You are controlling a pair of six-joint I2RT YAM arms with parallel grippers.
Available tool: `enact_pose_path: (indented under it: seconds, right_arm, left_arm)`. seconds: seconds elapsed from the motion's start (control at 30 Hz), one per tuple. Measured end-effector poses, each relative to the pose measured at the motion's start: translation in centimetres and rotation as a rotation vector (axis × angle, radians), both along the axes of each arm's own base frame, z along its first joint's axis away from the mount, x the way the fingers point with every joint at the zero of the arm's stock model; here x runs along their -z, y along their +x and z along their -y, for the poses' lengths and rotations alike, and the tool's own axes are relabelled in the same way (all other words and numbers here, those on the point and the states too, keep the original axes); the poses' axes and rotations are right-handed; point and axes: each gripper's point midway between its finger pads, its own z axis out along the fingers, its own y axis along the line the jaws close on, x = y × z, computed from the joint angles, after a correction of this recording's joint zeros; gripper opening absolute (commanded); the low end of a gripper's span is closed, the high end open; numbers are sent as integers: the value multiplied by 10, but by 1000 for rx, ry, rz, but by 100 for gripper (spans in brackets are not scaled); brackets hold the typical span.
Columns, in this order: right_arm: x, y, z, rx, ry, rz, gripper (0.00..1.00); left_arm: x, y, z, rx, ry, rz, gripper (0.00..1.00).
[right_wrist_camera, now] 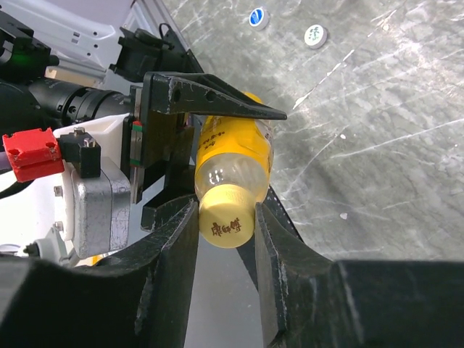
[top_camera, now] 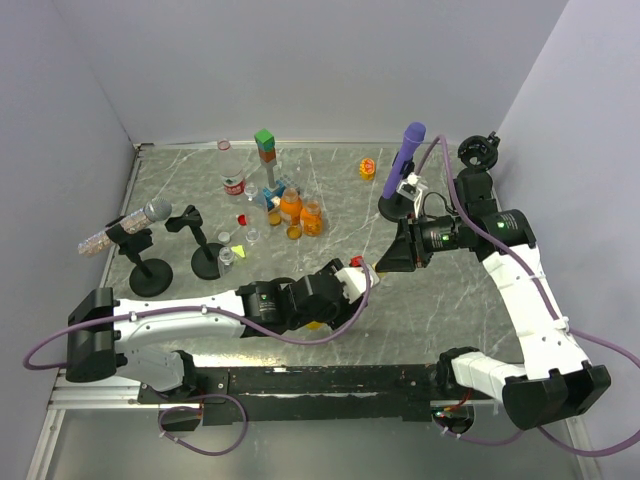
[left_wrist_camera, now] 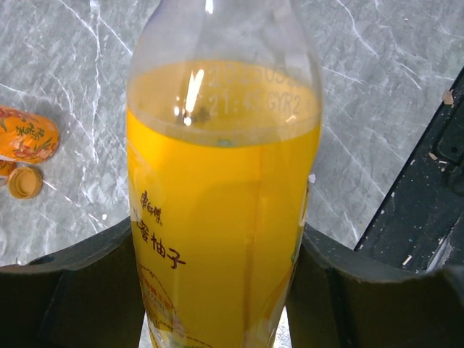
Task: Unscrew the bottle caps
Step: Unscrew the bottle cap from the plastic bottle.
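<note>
Above the marbled table (top_camera: pixel 450 300), left gripper (left_wrist_camera: pixel 217 297) grips the bottle (left_wrist_camera: pixel 221 181) steady; right gripper (right_wrist_camera: pixel 226 243) clenches its cap (right_wrist_camera: pixel 225 217) for twisting.

**Top:** my fixed camera stood high at the near edge and looked down over the whole table (top_camera: pixel 450 300) from far off.
**Left wrist:** I saw past that camera's own fingers (left_wrist_camera: pixel 72 304), very near the yellow juice bottle (left_wrist_camera: pixel 225 217), looking along it toward its neck.
**Right wrist:** equally near, the camera faced the cap (right_wrist_camera: pixel 226 221) end-on.

Both wrist views shared this bottle from opposite ends, against the same marbled table.
</note>
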Motion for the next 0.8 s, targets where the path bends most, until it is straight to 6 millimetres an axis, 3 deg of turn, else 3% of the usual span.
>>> enact_pose_path:
  seconds: [0.13,0.43,0.67,0.77,0.8]
  right_arm:
    - [1,-1,0,-6,-4,-4,40]
    - [2,-1,0,-14,-15,-1,47]
    - [5,-2,0,-23,-29,-10,45]
    - [6,-2,-1,-27,-31,-15,37]
    - [7,-2,-1,-29,-32,-13,30]
  left_arm:
    - [1,-2,0,-3,1,-9,8]
    - [2,-2,-1,-8,1,-13,9]
    - [0,-1,-1,-27,-8,-18,9]
    - [1,-1,-1,-29,-4,-19,9]
    - [1,-1,-1,-29,-4,-20,9]
